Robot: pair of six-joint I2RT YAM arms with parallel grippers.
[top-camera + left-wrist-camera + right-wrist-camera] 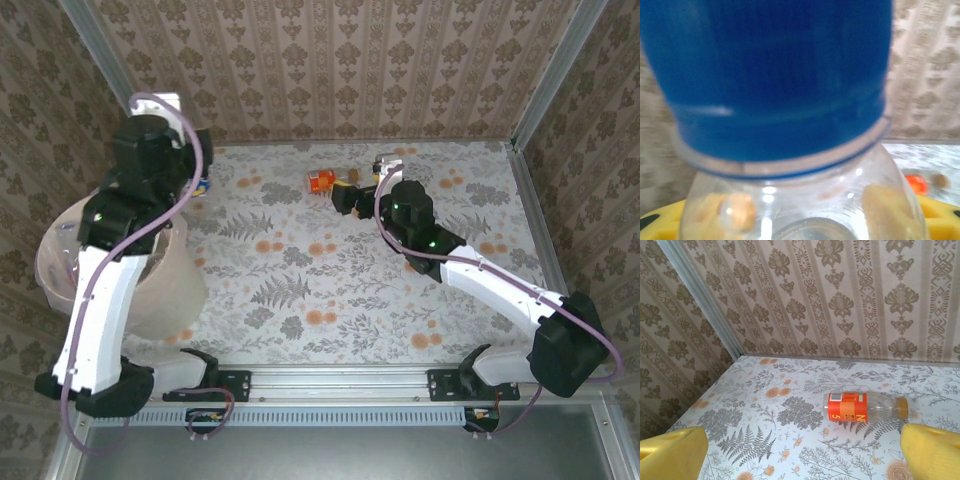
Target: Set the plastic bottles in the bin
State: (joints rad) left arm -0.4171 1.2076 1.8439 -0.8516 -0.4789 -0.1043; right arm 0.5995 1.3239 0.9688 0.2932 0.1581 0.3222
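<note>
A clear plastic bottle with a blue cap [770, 75] sits very close in the left wrist view, between yellow fingers [655, 220], and my left gripper [800, 220] is shut on it. From above, that bottle [203, 186] hangs at the far left, just beyond the pale pink bin [170, 285], which my left arm partly covers. A second bottle with an orange label and cap [865, 407] lies on its side near the back wall [322, 181]. My right gripper [802, 460] stands wide open just short of it with nothing between its fingers [932, 452].
Patterned walls close the table on three sides, with metal posts in the back corners [545, 90]. A metal rail [340, 385] carrying both arm bases runs along the near edge. The floral tabletop [330, 290] lies open between the arms.
</note>
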